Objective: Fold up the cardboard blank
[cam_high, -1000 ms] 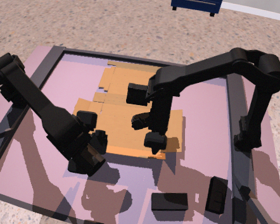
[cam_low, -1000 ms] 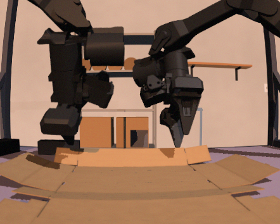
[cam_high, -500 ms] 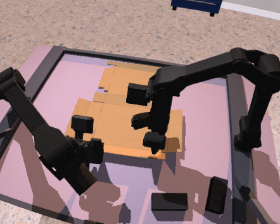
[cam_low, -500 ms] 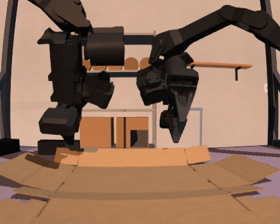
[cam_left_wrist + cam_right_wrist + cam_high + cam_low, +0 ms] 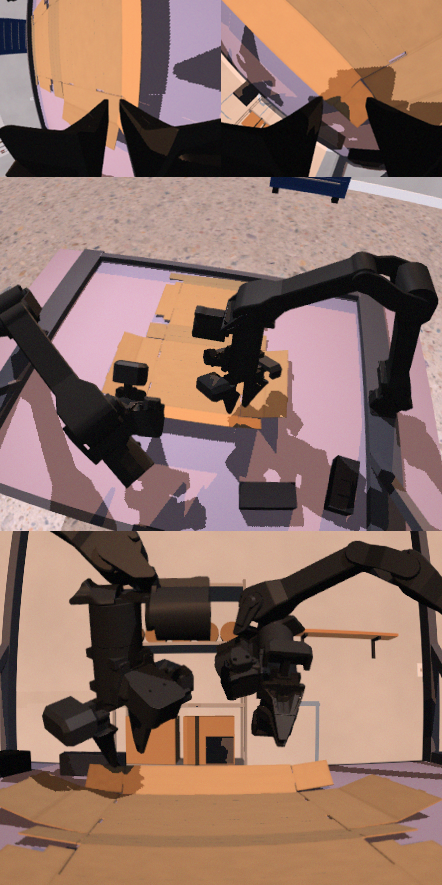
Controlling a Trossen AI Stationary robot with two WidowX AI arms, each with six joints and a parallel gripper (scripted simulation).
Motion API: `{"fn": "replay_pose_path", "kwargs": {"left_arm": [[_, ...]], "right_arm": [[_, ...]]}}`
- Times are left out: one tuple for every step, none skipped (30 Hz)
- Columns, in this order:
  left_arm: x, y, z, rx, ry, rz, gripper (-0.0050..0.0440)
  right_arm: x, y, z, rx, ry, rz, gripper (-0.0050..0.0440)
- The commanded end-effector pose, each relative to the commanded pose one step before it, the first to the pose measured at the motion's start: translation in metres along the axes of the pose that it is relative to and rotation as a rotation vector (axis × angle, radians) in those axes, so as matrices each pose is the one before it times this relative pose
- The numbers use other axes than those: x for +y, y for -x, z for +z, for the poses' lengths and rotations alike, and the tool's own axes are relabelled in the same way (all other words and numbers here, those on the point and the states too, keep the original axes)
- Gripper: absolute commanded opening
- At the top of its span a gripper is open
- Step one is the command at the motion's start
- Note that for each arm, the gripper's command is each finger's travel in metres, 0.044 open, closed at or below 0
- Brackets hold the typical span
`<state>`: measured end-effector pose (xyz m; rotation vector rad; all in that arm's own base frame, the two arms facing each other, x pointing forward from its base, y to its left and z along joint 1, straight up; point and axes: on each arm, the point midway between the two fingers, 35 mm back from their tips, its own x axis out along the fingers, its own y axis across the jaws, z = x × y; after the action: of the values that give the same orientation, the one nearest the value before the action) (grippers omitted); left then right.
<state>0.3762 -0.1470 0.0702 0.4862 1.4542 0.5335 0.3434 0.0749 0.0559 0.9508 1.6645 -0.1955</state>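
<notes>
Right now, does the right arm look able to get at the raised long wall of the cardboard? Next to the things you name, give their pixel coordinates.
Probably yes: the right gripper [image 5: 237,409] [image 5: 128,759] [image 5: 344,101] is open near one end of the raised wall [image 5: 200,418] [image 5: 215,778] [image 5: 131,47] [image 5: 300,39], and I see nothing blocking the short way between them.
</notes>
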Motion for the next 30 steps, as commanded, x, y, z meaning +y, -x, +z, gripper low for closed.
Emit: {"fn": "replay_pose_path", "kwargs": {"left_arm": [[0.0053,0.00911,0.00315,-0.02261,0.01879,-0.01414,0.0],[0.0,0.0,0.0,0.0,0.0,0.0,0.0],[0.0,0.0,0.0,0.0,0.0,0.0,0.0],[0.0,0.0,0.0,0.0,0.0,0.0,0.0],[0.0,0.0,0.0,0.0,0.0,0.0,0.0],[0.0,0.0,0.0,0.0,0.0,0.0,0.0],[0.0,0.0,0.0,0.0,0.0,0.0,0.0],[0.0,0.0,0.0,0.0,0.0,0.0,0.0],[0.0,0.0,0.0,0.0,0.0,0.0,0.0],[0.0,0.0,0.0,0.0,0.0,0.0,0.0],[0.0,0.0,0.0,0.0,0.0,0.0,0.0],[0.0,0.0,0.0,0.0,0.0,0.0,0.0],[0.0,0.0,0.0,0.0,0.0,0.0,0.0],[0.0,0.0,0.0,0.0,0.0,0.0,0.0],[0.0,0.0,0.0,0.0,0.0,0.0,0.0],[0.0,0.0,0.0,-0.00012,-0.00001,-0.00009,0.0],[0.0,0.0,0.0,0.0,0.0,0.0,0.0],[0.0,0.0,0.0,0.0,0.0,0.0,0.0],[0.0,0.0,0.0,0.0,0.0,0.0,0.0],[0.0,0.0,0.0,0.0,0.0,0.0,0.0],[0.0,0.0,0.0,0.0,0.0,0.0,0.0],[0.00016,-0.00064,0.00006,0.00141,0.00002,0.001,0.0024],[0.00048,-0.00192,0.00019,0.00422,0.00005,0.00298,0.0048],[0.00079,-0.0032,0.00031,0.00705,0.00006,0.00494,0.0072],[0.00079,-0.00321,0.00031,0.00708,0.00004,0.0049,0.0096],[0.00047,-0.00192,0.00019,0.00426,0.00002,0.00292,0.012],[0.00015,-0.00064,0.00006,0.00142,0.0,0.00097,0.0144],[0.0,0.0,0.0,0.0,0.0,0.0,0.0168],[0.0,0.0,0.0,0.0,0.0,0.0,0.0192],[0.0,0.0,0.0,0.0,0.0,0.0,0.0216]], "right_arm": [[0.0057,0.00453,0.01174,-0.04097,-0.21589,0.00389,0.0199],[0.00042,-0.00032,0.00173,-0.00313,-0.05151,-0.00088,0.0199],[0.0005,-0.00033,0.00173,-0.0032,-0.0507,-0.00073,0.0199],[0.00057,-0.00033,0.00167,-0.00317,-0.05046,-0.00056,0.0199],[0.00065,-0.00034,0.00163,-0.00317,-0.05067,-0.00041,0.0199],[0.00069,-0.00033,0.00153,-0.00306,-0.05064,-0.00024,0.0199],[0.00074,-0.00033,0.00145,-0.00297,-0.05084,-0.00009,0.0199],[0.00077,-0.00032,0.00135,-0.00284,-0.05052,0.00005,0.0199],[0.00082,-0.00032,0.0013,-0.0028,-0.05088,0.00019,0.0199],[0.00082,-0.0003,0.00116,-0.00257,-0.05069,0.0003,0.0199],[0.00089,-0.00031,0.00114,-0.00259,-0.05064,0.00043,0.0199],[0.00088,-0.0003,0.00103,-0.00242,-0.04821,0.00052,0.0199],[0.00078,-0.00025,0.00083,-0.00202,-0.03279,0.00052,0.0199],[0.0,0.0,0.0,0.0,0.0,0.0,0.0199],[0.0,0.0,0.0,0.0,0.0,0.0,0.0199],[0.00047,-0.00015,0.00047,-0.00117,-0.0191,0.00027,0.0199],[0.00015,-0.00005,0.00015,-0.00037,-0.00612,0.00011,0.0199],[0.0,0.0,0.0,0.0,0.0,0.0,0.0199],[0.0,0.0,0.0,0.0,0.0,0.0,0.0199],[0.0,0.0,0.0,0.0,0.0,0.0,0.0199],[0.0,0.0,0.0,0.0,0.0,0.0,0.0199],[0.0,0.0,0.0,0.0,0.0,0.0,0.0199],[0.0,0.0,0.0,0.0,0.0,0.0,0.0199],[0.0,0.0,0.0,0.0,0.0,0.0,0.0199],[0.0,0.0,0.0,0.0,0.0,0.0,0.0199],[0.0,0.0,0.0,0.0,0.0,0.0,0.0199],[0.0,0.0,0.0,0.0,0.0,0.0,0.0199],[0.0,0.0,0.0,0.0,0.0,0.0,0.0199],[0.0,0.0,0.0,0.0,0.0,0.0,0.0199],[0.0,0.0,0.0,0.0,0.0,0.0,0.0199]]}}
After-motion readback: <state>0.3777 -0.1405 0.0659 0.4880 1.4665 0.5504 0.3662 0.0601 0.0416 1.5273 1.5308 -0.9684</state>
